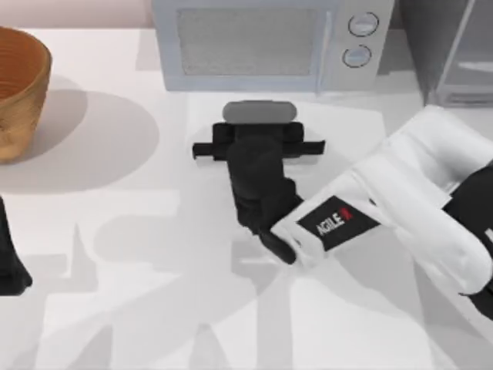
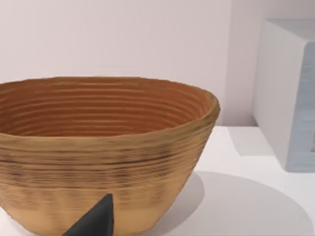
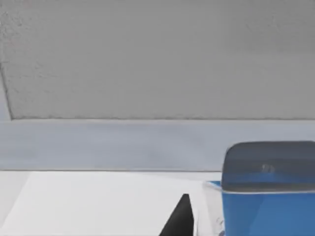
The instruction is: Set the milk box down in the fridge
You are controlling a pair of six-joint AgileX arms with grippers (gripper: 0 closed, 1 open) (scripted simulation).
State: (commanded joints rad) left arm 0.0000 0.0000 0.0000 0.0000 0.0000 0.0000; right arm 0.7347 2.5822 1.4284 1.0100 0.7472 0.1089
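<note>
Left gripper [image 1: 9, 270] sat parked at the near left edge; can't tell its jaws. Right gripper [image 1: 258, 150] hung mid-surface at the milk box [image 3: 268, 189]; jaw state unclear, can't tell if it has hold of it. Microwave [image 1: 254, 46] just behind. Fridge [image 1: 454, 54] far right, well apart.

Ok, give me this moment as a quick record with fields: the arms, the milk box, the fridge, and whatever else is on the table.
right gripper: over the table's middle, just in front of the microwave, at the milk box, jaw state unclear
milk box: at the right gripper, unclear whether held, not in the fridge
fridge: top view's far right corner
left arm: parked at the left edge
basket: far left
</note>
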